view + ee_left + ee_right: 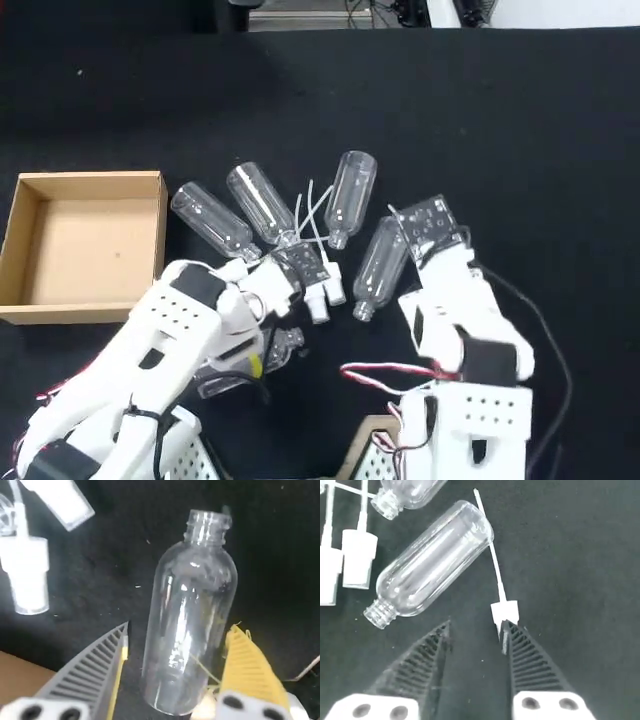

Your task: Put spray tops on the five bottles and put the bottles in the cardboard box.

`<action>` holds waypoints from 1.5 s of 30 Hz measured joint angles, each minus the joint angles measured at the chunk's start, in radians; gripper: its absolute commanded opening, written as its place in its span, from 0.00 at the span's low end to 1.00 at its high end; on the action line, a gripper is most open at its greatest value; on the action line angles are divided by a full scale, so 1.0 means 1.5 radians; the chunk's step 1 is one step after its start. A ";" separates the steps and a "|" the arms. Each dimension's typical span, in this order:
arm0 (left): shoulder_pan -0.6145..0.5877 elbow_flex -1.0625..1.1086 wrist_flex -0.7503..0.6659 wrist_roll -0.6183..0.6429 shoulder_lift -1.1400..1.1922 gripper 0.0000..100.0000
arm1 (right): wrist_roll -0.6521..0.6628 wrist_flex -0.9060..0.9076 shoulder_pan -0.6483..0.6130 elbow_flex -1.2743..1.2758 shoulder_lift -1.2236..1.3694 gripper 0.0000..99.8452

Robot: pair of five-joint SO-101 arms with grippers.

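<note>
Left gripper astride bottle, jaws apart

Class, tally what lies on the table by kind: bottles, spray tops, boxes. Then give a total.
Clear bottles: 5, one of them between the fingers of the left pincer
Spray tops: 3 told apart; the cluster may hide more
Cardboard box: 1
Total: at least 9

White plastic arms carry red and black cables and ribbed grey and yellow fingers.
</note>
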 measured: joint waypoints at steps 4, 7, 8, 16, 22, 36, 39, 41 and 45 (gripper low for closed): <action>0.018 -0.007 -0.018 0.000 0.000 0.29 | 0.000 0.000 -0.001 -0.005 0.020 0.13; 0.034 -0.001 -0.070 0.020 0.000 0.29 | 0.000 0.002 0.000 -0.005 0.020 0.13; 0.035 0.008 -0.091 0.033 0.000 0.29 | 0.000 0.002 0.000 -0.005 0.020 0.13; 0.038 0.091 -0.194 0.055 0.000 0.29 | 0.000 0.005 0.000 -0.005 0.020 0.13; 0.039 0.101 -0.249 0.126 0.000 0.29 | 0.000 0.005 0.000 -0.005 0.020 0.13; -0.025 0.077 -0.255 0.196 0.140 0.28 | 0.000 0.005 0.000 -0.005 0.020 0.13; -0.027 0.054 -0.254 0.196 0.171 0.28 | 0.000 0.005 0.000 -0.005 0.020 0.13; -0.027 0.050 -0.253 0.195 0.174 0.22 | 0.000 0.005 0.000 -0.005 0.020 0.13; -0.026 0.048 -0.252 0.195 0.174 0.03 | 0.000 0.005 0.000 -0.005 0.020 0.13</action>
